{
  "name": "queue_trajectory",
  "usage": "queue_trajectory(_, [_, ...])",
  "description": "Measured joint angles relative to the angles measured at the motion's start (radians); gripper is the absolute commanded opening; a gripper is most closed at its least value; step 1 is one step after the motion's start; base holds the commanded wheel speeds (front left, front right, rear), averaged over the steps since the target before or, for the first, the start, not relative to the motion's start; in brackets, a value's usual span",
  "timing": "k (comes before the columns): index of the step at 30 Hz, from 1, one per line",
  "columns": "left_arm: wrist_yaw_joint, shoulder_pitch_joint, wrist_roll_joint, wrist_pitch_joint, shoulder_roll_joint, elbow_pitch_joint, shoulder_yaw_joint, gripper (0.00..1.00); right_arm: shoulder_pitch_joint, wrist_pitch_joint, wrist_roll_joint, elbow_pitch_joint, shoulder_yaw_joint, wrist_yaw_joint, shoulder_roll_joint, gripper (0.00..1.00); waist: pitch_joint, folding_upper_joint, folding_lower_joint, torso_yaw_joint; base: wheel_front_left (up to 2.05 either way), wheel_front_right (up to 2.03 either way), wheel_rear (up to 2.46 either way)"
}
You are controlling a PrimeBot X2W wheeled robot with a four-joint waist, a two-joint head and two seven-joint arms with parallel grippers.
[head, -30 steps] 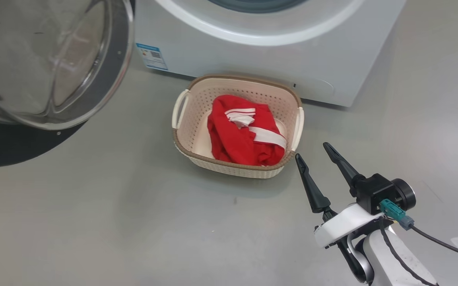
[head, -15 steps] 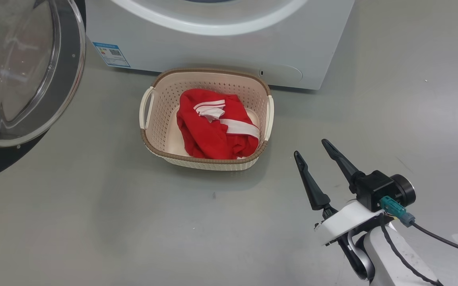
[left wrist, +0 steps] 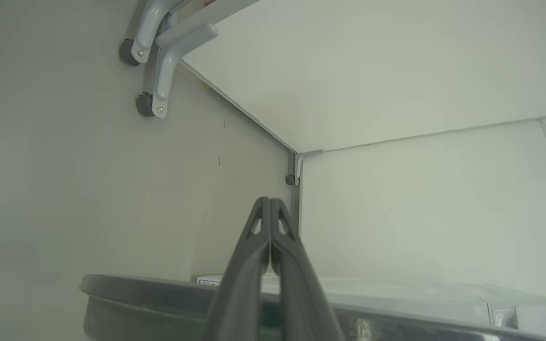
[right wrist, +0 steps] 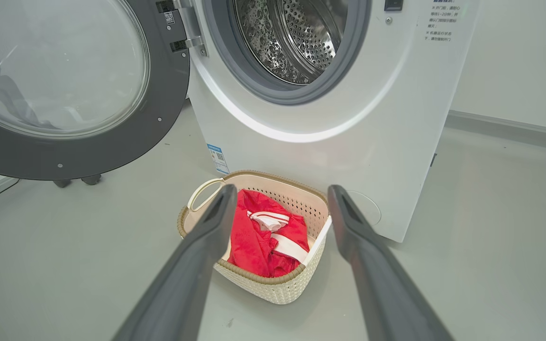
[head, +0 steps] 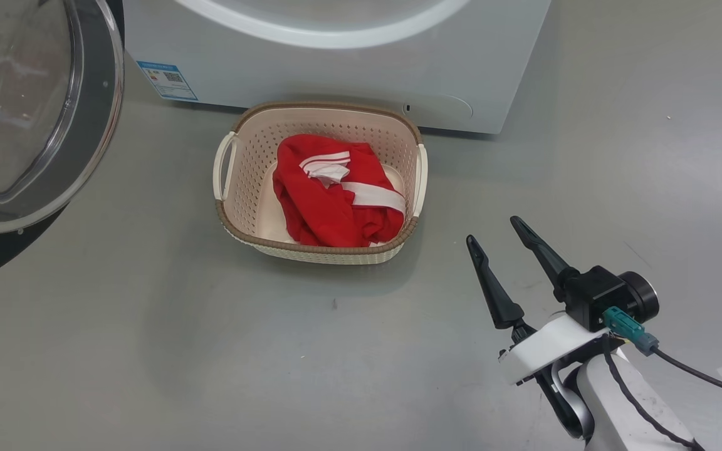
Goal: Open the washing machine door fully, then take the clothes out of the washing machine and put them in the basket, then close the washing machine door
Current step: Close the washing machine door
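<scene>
The washing machine (right wrist: 330,118) stands with its steel drum (right wrist: 296,38) exposed and no fabric showing inside. Its round black door (right wrist: 64,85) is swung wide to the left, also seen as the door (head: 35,113) in the head view. The cream basket (head: 311,254) sits on the floor before the machine, with red, white-striped clothes (head: 336,200) lying in it. My right gripper (head: 492,230) hovers open and empty, right of the basket and nearer to me. In the left wrist view my left gripper (left wrist: 269,202) is shut on nothing, above a dark curved rim (left wrist: 135,293).
Grey floor spreads around the basket (right wrist: 254,277) and to the right of the machine. A blue label (head: 167,80) marks the machine's lower left corner. Grey caster legs (left wrist: 152,99) and a pale wall (left wrist: 396,71) show in the left wrist view.
The head camera has swung, shifting the whole picture left and slightly up. The clothes lie the same in the basket, and my right gripper stays open, near the same place.
</scene>
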Motion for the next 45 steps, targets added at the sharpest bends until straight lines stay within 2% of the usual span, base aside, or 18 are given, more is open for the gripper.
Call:
queue_trajectory(17, [0.000, -0.079, -0.003, 0.104, 0.016, 0.122, -0.019, 0.00, -0.002, 0.000, 0.000, 0.000, 0.000, 0.000, -0.005, 1.00, -0.007, 0.0000, 0.0000, 0.006, 0.00, 0.00, 0.00])
queue_trajectory(32, [0.000, -0.097, -0.003, 0.232, 0.023, 0.128, -0.079, 0.00, -0.004, 0.000, 0.000, 0.001, -0.005, 0.000, -0.008, 1.00, -0.009, 0.0000, 0.0000, 0.020, 0.00, 0.00, 0.00])
queue_trajectory(39, [-0.005, -0.105, -0.005, 0.301, -0.009, 0.134, -0.112, 0.00, -0.004, 0.000, 0.000, 0.007, -0.012, 0.000, -0.008, 1.00, -0.017, 0.0000, 0.0000, 0.034, 0.00, 0.00, 0.00])
queue_trajectory(45, [-0.039, -0.103, -0.008, 0.377, -0.056, 0.157, -0.137, 0.00, -0.004, 0.000, 0.000, 0.012, -0.012, 0.000, -0.004, 1.00, -0.034, 0.0000, 0.0000, 0.047, 0.00, 0.00, 0.00])
